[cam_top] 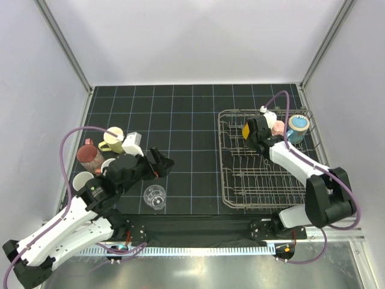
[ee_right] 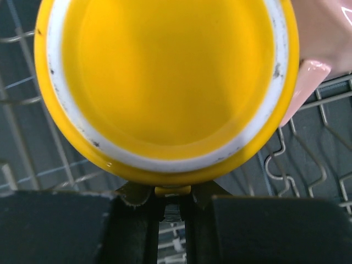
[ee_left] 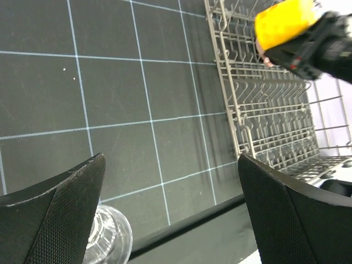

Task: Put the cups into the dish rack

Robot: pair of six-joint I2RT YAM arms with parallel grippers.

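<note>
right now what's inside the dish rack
A pink cup and a blue cup sit in the dish rack's far right corner. The right gripper holds an orange-yellow cup above its far rows. The right arm covers the wires beneath it, so anything there is hidden.

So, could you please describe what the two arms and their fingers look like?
The left arm and right arm both have white links and chunky black joints. A thin purple cable loops along each. The left fingers are black, with a fine dimpled texture.

Bright, even light with soft shadows; the close yellow mug (ee_right: 165,82) looks slightly blurred.
</note>
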